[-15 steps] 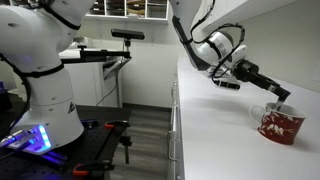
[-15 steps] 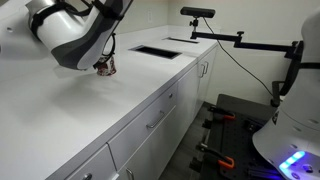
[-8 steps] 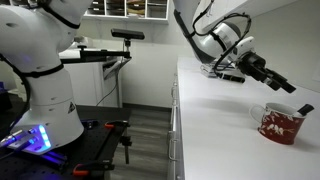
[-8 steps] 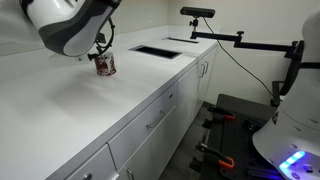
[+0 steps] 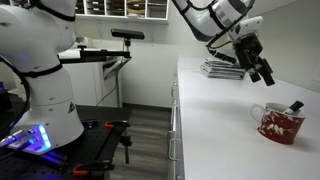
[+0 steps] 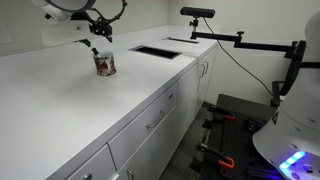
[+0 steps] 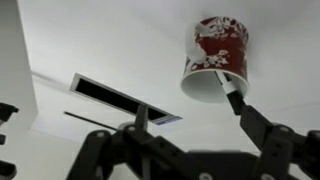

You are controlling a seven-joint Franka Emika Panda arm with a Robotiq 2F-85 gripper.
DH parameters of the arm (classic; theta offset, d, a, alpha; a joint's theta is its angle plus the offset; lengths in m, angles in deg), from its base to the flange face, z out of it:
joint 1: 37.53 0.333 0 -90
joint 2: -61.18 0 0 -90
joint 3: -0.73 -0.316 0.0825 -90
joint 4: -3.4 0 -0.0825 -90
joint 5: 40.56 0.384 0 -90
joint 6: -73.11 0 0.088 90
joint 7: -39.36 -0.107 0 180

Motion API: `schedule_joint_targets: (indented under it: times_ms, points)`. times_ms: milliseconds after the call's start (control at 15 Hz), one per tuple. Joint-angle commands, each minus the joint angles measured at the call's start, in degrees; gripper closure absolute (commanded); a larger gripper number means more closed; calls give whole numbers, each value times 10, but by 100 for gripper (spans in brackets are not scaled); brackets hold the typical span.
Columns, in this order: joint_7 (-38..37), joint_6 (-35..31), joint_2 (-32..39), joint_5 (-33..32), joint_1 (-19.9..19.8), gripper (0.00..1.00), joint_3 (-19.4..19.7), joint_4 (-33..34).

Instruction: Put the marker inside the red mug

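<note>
One red mug [image 5: 280, 125], white-speckled, white-handled: stood upright on the white tabletop [image 5: 205, 115].

One marker [image 5: 296, 105], black and slim: lodged inside the mug, leaning on the rim with its upper end poking above it. The wrist view agreed, with the dark shaft and its whitish band crossing the mug's white lip. It touched nothing but the mug, as far as could be told.

One pincer [image 5: 264, 74]: released, jaws spread wide in the wrist view with nothing between them. It hung well above the mug and off to one side, apart from both items.

Change noted: a second before, the pincer was down at the mug's mouth, and half a second before it was partway up. At this entry it had climbed clear and the marker had stayed behind in the mug. The mug had not been tipped or dragged by the withdrawal.

Bearing on the task: judged done in substance, marker in and grip off. Only the arm's retreat seemed left. Risk judged slight: the marker leaned rather than lay flat, so a knock to the mug might spill it.

Sundries: two rectangular recesses [image 6: 155, 50] in the tabletop, well apart from the mug. One flat stack [image 5: 222, 68] beyond the arm, contents too small to tell.
</note>
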Motion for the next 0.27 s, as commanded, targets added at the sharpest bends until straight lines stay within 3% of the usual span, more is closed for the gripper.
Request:
schedule_joint_targets:
  times_ms: [0,200]
  points:
    - [94,-55,-82,106,-14,0,2,-87]
    - [157,-71,-136,157,-7,0,17,-142]
